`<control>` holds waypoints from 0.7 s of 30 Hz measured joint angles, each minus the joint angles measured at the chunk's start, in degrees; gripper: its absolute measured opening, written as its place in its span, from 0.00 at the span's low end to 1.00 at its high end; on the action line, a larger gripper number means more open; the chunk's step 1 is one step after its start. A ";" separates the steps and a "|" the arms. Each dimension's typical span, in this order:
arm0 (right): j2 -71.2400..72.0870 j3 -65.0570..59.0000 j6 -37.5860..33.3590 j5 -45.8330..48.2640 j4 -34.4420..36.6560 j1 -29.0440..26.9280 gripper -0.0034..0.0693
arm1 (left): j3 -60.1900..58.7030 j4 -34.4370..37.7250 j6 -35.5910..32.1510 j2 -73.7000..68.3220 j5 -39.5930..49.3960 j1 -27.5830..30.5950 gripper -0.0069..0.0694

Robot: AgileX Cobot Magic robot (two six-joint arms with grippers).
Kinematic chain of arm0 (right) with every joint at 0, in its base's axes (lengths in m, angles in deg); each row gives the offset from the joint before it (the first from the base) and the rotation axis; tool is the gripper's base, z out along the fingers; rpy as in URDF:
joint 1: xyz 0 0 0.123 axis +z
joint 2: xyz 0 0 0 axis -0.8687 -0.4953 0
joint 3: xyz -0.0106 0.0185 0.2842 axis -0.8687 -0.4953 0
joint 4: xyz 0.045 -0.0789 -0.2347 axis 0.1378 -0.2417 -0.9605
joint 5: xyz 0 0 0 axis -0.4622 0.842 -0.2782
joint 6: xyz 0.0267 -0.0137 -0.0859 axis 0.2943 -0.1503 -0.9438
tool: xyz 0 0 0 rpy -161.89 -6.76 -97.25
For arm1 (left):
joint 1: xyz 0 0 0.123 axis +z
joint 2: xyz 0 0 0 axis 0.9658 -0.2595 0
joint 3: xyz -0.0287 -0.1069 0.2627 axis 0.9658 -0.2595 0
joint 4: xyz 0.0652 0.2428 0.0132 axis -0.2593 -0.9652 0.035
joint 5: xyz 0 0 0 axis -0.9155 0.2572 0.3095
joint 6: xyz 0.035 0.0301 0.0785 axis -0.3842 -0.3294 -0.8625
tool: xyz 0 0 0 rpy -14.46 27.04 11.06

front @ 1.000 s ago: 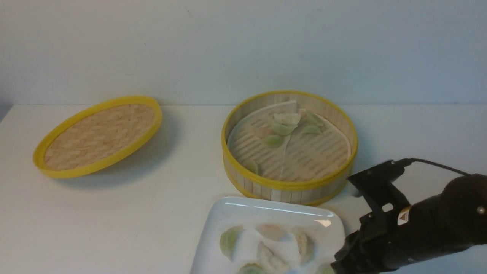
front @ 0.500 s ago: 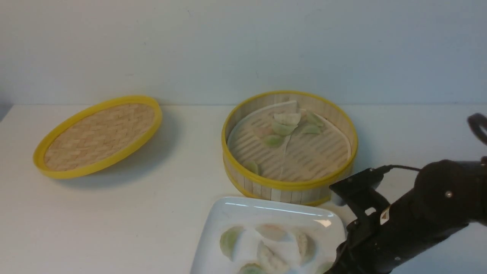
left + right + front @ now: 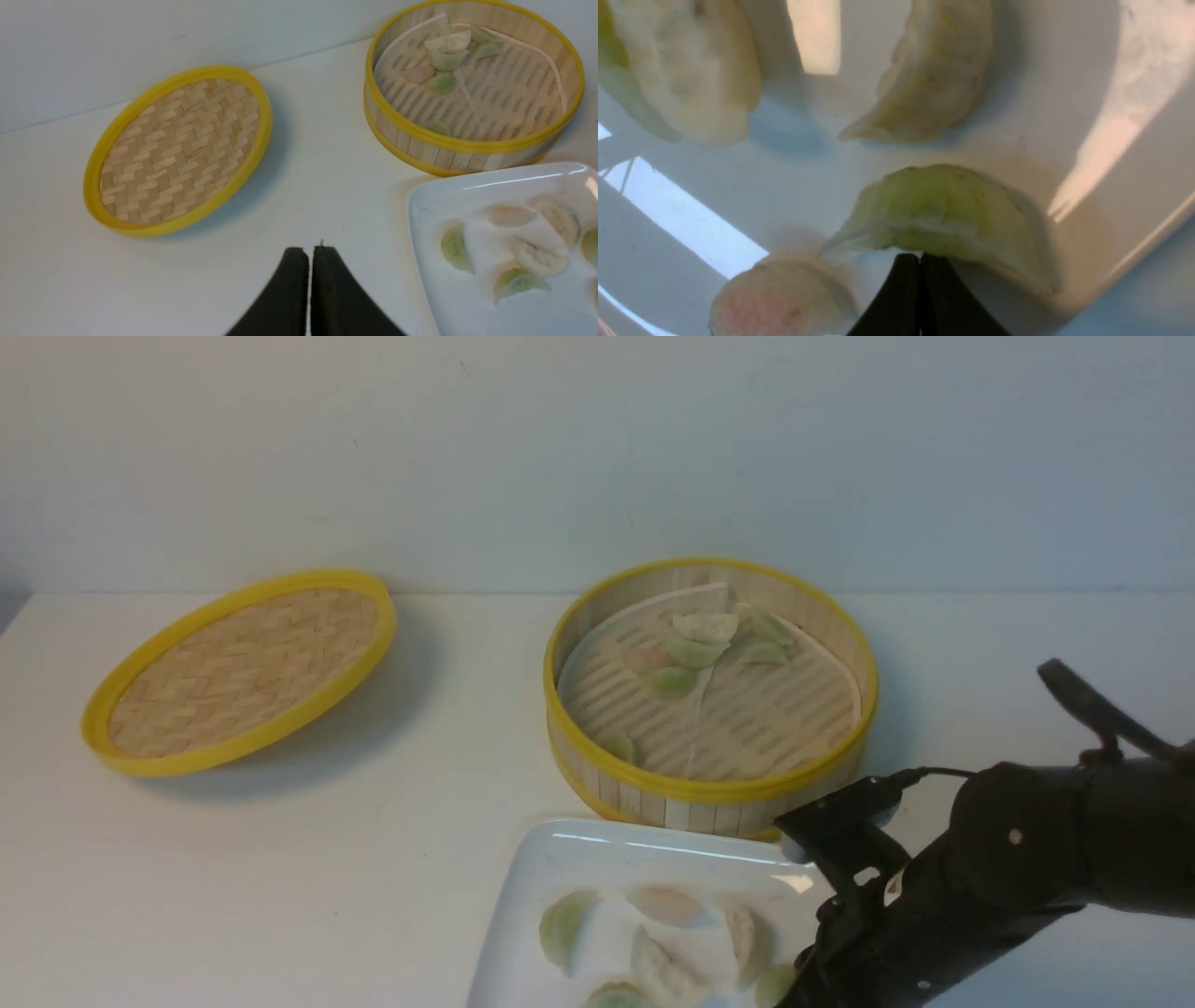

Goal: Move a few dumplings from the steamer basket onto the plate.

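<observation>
1. Counting the plate (image 3: 653,835) first: at least six dumplings (image 3: 563,926) lie on it, so "a few" looks met, in my judgement. The plate sits on the table (image 3: 373,859), just in front of the steamer basket (image 3: 709,793).
2. About seven more stay in the basket. Most cluster toward its far side, and one sits alone against the near wall.
3. The right gripper (image 3: 919,255) is low over the plate's right corner, jaws pressed together with nothing between them. Its tips are at the edge of a green dumpling (image 3: 938,210) that lies flat beside the rim, which reads as set down, not carried. What is left is likely only lifting clear, or one more trip.
4. The left gripper (image 3: 309,252) has its jaws closed and empty. It hangs over bare table between the lid (image 3: 243,672) and the plate.
5. Materials:
   - The dumpling skins are pale, translucent and pleated along a crescent, and probably soft and tacky.
   - The plate is glossy white ceramic, square with rounded corners and a raised rim.
   - The basket has upright bamboo slats, yellow rims and a slatted floor under a white liner (image 3: 644,607).
   - The lid is shallow woven bamboo, yellow-rimmed, and rests tilted.
</observation>
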 joint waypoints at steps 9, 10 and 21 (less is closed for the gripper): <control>-0.14 1.21 -1.84 -3.71 2.76 2.31 0.03 | 0.00 0.15 0.00 0.00 0.00 0.00 0.08; -0.14 1.73 -1.84 -2.81 2.69 2.31 0.03 | 0.00 0.38 0.00 0.00 0.00 0.00 0.08; 14.38 4.92 5.83 9.96 -5.33 2.31 0.03 | 0.00 1.44 0.00 0.00 -1.05 0.00 0.08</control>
